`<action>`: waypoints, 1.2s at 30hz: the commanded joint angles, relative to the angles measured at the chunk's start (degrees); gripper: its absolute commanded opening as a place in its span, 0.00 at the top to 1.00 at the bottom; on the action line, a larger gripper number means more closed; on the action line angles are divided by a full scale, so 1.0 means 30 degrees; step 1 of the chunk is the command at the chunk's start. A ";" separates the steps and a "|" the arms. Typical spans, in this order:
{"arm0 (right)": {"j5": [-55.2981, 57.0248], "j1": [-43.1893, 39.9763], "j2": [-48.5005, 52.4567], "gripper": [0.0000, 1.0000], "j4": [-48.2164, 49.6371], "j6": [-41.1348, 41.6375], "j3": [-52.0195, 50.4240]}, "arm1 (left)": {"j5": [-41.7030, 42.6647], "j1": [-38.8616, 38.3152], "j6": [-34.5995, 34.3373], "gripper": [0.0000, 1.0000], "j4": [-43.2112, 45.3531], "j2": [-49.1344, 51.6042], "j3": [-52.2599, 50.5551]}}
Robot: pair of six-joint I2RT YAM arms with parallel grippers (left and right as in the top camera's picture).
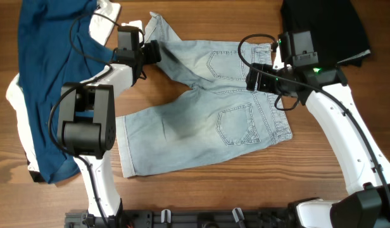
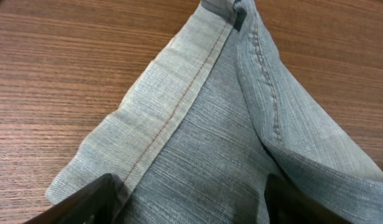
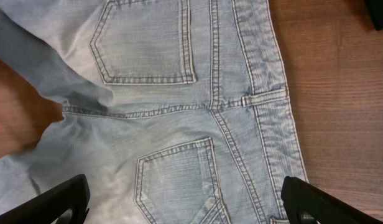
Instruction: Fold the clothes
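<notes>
The pale blue denim shorts (image 1: 207, 107) lie flat on the wooden table with the back pockets up. The waistband is to the right and the two legs spread to the left. One leg runs up-left, and its hem shows in the left wrist view (image 2: 179, 118). My left gripper (image 1: 156, 52) is open low over that upper leg, its fingers (image 2: 191, 208) straddling the fabric near the hem. My right gripper (image 1: 252, 77) is open above the seat. In the right wrist view its fingers (image 3: 188, 205) sit either side of a back pocket (image 3: 179, 180), with the waistband by the right finger.
A large blue shirt (image 1: 49, 76) lies at the left on white cloth (image 1: 14, 114). A black garment (image 1: 321, 25) lies at the back right, just behind the right arm. Bare wood shows in front of the shorts (image 1: 245, 183).
</notes>
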 commanded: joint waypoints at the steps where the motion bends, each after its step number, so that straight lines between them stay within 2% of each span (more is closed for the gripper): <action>1: 0.0313 0.0029 -0.0124 0.01 0.0219 -0.0350 0.0255 | -0.0860 -0.0036 0.1297 0.35 -0.0211 0.0568 0.0321; 3: 0.0306 0.0029 -0.0124 0.01 0.0211 -0.0350 0.0255 | -0.1370 0.0000 0.1326 0.45 -0.0685 0.0860 0.0321; 5: 0.0306 0.0029 -0.0124 0.01 0.0204 -0.0335 0.0255 | -0.1989 0.0051 0.1311 0.64 -0.1530 0.1173 0.0321; 6: 0.0306 0.0029 -0.0124 0.01 0.0204 -0.0350 0.0255 | -0.2317 0.0073 0.1311 0.70 -0.2259 0.1304 0.0321; 9: 0.0306 0.0029 -0.0124 0.01 0.0189 -0.0357 0.0255 | -0.2929 0.0175 0.1304 0.79 -0.4561 0.1370 0.0321; 15: 0.0306 0.0029 -0.0124 0.01 0.0525 -0.0379 0.0255 | -0.2754 0.0772 0.0729 0.82 -0.9100 0.1406 0.0321; 19: 0.0313 0.0029 -0.0124 0.01 0.0780 -0.0386 0.0255 | -0.2477 0.0845 0.0568 0.93 -1.1220 0.1399 0.0321; 21: 0.0313 0.0029 -0.0117 0.01 0.0780 -0.0386 0.0255 | -0.2346 0.0845 -0.0408 0.96 -1.5023 0.1399 0.0321; 26: 0.0313 0.0029 -0.0095 0.01 0.0801 -0.0867 0.0255 | -0.2404 0.0845 -0.2856 0.96 -2.0225 0.1319 0.0321; 29: 0.0357 0.0029 -0.0087 0.00 0.0991 -0.0882 0.0255 | -0.2448 0.0874 -0.3031 0.96 -2.0691 0.1224 0.0328; 31: 0.0816 0.0029 -0.0095 0.00 0.1064 -0.0889 0.0255 | -0.2922 0.1042 -0.3971 0.96 -2.0604 0.0721 0.0328; 35: 0.0984 0.0029 -0.0087 0.00 0.1122 -0.0962 0.0255 | -0.2914 0.1698 -0.4299 0.96 -2.0108 -0.2433 0.0328; 36: 0.1122 0.0029 -0.0095 0.01 0.0998 -0.0809 0.0255 | -0.2914 0.1829 -0.4299 0.90 -2.0065 -0.3322 0.0328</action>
